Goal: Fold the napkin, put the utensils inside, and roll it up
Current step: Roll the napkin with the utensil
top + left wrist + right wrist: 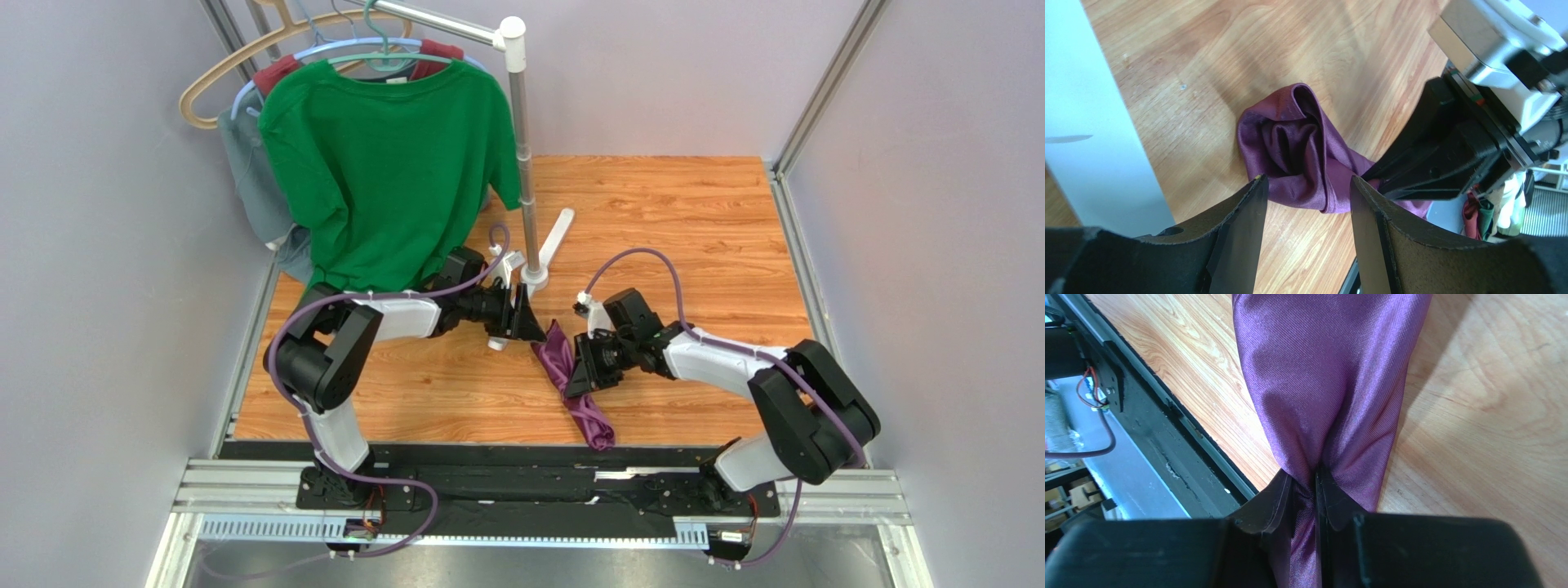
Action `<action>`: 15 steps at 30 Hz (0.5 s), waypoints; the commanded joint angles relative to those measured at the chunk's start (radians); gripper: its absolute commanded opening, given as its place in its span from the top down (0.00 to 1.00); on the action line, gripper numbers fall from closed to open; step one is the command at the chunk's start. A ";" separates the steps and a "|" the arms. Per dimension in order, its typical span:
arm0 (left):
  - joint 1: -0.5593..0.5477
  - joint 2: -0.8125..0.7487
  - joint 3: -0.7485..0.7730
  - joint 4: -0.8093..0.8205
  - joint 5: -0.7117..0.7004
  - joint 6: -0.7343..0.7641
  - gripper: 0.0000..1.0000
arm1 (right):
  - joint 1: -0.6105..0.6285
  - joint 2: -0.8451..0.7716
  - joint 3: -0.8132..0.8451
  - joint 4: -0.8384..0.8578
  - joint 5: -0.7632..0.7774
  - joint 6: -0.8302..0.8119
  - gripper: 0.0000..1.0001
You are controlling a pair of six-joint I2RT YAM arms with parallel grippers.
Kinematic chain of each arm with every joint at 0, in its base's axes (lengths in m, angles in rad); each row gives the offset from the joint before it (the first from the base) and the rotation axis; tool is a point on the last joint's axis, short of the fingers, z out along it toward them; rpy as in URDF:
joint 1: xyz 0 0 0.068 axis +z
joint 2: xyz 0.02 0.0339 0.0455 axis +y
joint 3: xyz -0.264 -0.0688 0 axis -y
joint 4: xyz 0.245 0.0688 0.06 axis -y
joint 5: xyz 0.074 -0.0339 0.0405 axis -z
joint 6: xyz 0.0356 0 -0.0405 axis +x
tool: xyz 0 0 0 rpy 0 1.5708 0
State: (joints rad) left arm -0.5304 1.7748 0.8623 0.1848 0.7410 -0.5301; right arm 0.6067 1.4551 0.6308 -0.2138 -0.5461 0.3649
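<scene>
Purple napkin (589,414) crumpled, strung toward 5 o'clock from left gripper (1306,184), whose jaws stand apart, empty. The right gripper (1308,481) pinches its middle. Thin, limp, slippery cloth; probably best grabbed at corners.

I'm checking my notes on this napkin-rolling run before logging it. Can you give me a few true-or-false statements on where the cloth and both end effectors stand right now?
1. The right end effector is shut on the napkin. True.
2. The left end effector grips the napkin too. False: its jaws stand open, gripping nothing, with the cloth's bunched end seen beyond them.
3. The napkin lies spread flat. False: it is bunched into a crumpled strip on the table.
4. A green T-shirt hangs on the rack. True.
</scene>
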 commanded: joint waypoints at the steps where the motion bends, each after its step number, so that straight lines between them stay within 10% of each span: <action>1: -0.005 -0.006 -0.020 0.107 0.058 -0.018 0.40 | -0.035 0.020 -0.020 0.056 -0.069 -0.018 0.93; 12: -0.054 0.066 0.027 0.159 0.066 -0.048 0.43 | -0.087 0.070 -0.034 0.082 -0.104 -0.023 0.93; 15: -0.065 0.086 0.040 0.159 0.074 -0.051 0.60 | -0.088 0.064 -0.033 0.077 -0.101 -0.023 0.91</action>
State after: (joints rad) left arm -0.5816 1.8343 0.8612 0.2913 0.7818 -0.5797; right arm 0.5270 1.5078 0.6083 -0.1535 -0.6731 0.3649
